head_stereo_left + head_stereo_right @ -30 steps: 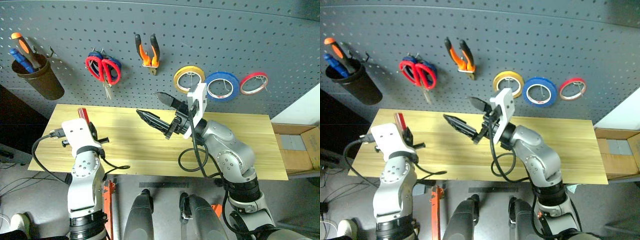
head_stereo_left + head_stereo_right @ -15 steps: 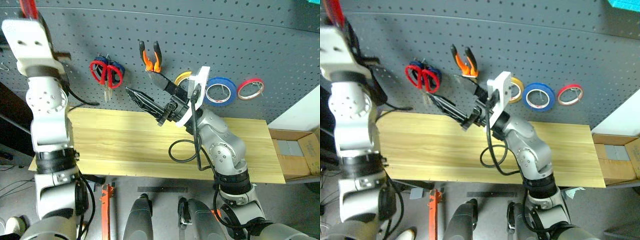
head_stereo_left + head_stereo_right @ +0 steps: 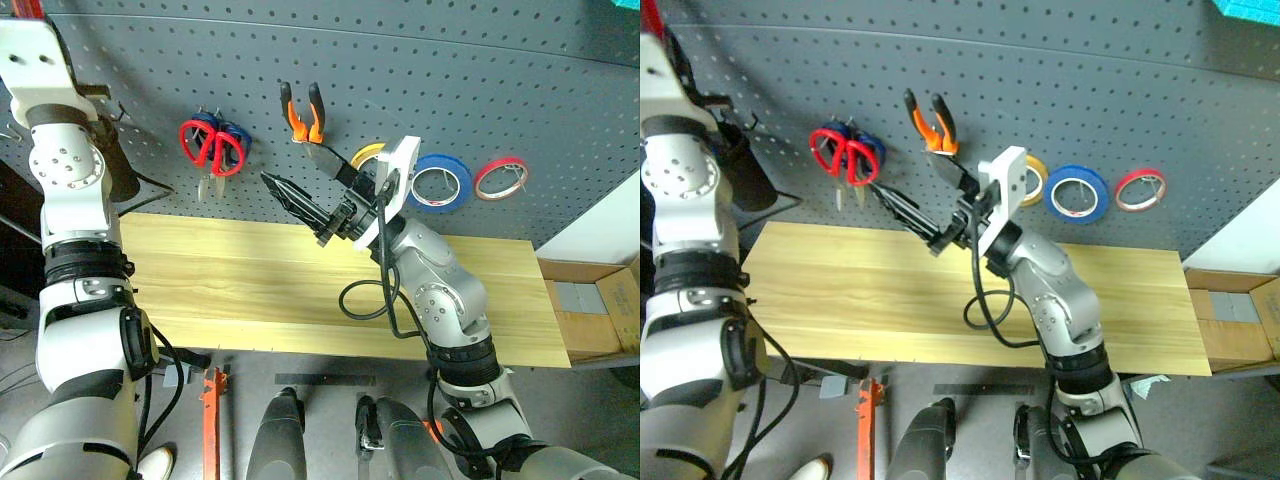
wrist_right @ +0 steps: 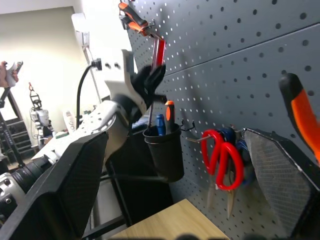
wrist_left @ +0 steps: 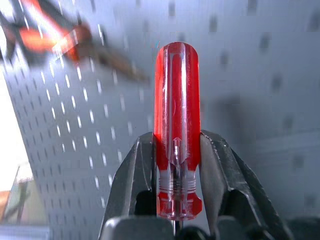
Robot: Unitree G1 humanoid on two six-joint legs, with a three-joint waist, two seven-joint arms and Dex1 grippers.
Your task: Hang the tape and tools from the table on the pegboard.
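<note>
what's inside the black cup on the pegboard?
The black cup holds an orange-handled screwdriver and a blue-handled one; only the handles show, their shafts are hidden inside.

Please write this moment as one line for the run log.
left gripper: shut on red transparent-handled screwdriver, above black cup | right gripper: open, empty | light wooden table: bare

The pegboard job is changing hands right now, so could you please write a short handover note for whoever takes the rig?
Left gripper: shut on a red-handled screwdriver, raised in front of the pegboard, above the black cup that holds the other screwdrivers.
Right gripper: open, holding nothing, raised before the board just under the pliers.
Already hanging: the red-handled scissors, the pliers, the blue tape, with the yellow ring and red ring beside it.
Table: no tools visible on it.
Left: place the screwdriver, probably in the cup, then let go.
</note>
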